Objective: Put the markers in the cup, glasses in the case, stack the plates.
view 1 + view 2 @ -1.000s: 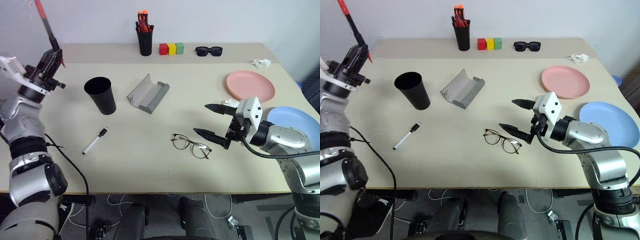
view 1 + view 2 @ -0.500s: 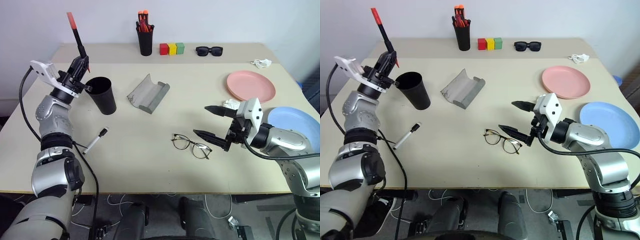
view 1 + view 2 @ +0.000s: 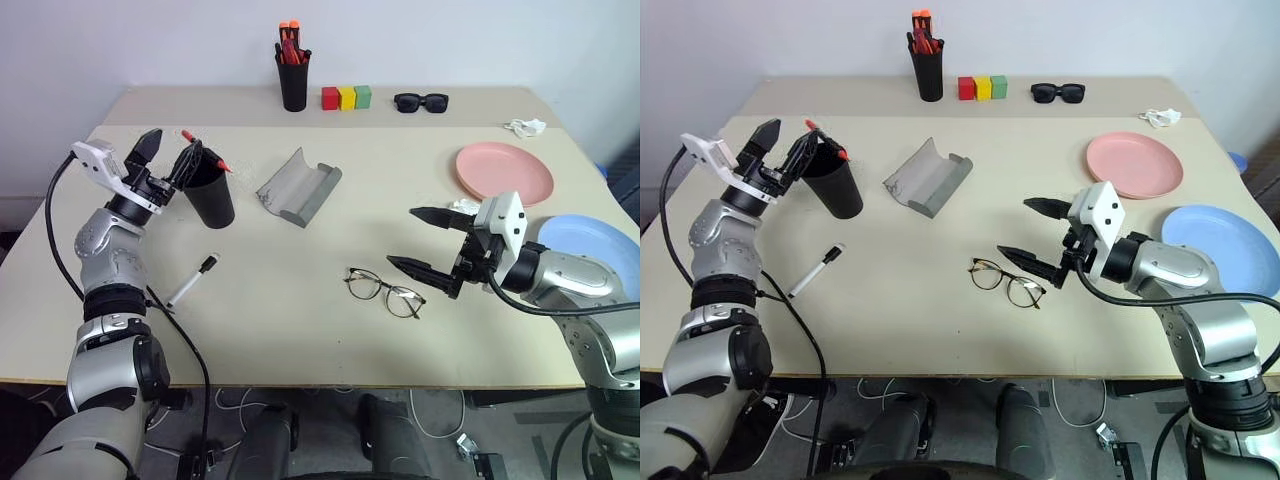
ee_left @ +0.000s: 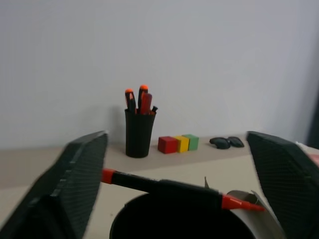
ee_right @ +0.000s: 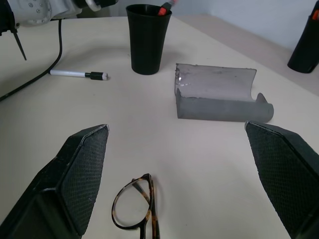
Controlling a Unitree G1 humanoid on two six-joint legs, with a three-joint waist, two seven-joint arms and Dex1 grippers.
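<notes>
Red-capped marker [image 3: 203, 152]: in the head view, upper left of the frame, it lies tilted across the rim of the black cup [image 3: 210, 196], no longer upright in the left gripper [image 3: 170, 160] as it was a second ago.
Left gripper: fingers have sprung wide apart, one each side of the cup's mouth, holding nothing; the marker looks released but not yet fully sunk in.
Black-capped marker [image 3: 189, 281]: lower left of centre, flat on the table [image 3: 300, 330], well apart from the cup; judged the next pick for this arm.
Glasses [image 3: 384, 290]: centre of the frame, just beside the right gripper [image 3: 430, 243], whose fingers stand wide and empty.
Case [image 3: 298, 187]: open, right of the cup.
Plates: pink plate [image 3: 503, 171] upper right, blue plate [image 3: 596, 240] at the right edge, apart and unstacked.
Left wrist view: marker [image 4: 174, 188] lies crosswise over the cup's opening [image 4: 149, 224] between the spread fingers [image 4: 75, 184].
Right wrist view: glasses [image 5: 135, 209] low in the frame between the wide fingers [image 5: 82, 174]; case [image 5: 219, 94] beyond, cup [image 5: 147, 37] at upper left.
</notes>
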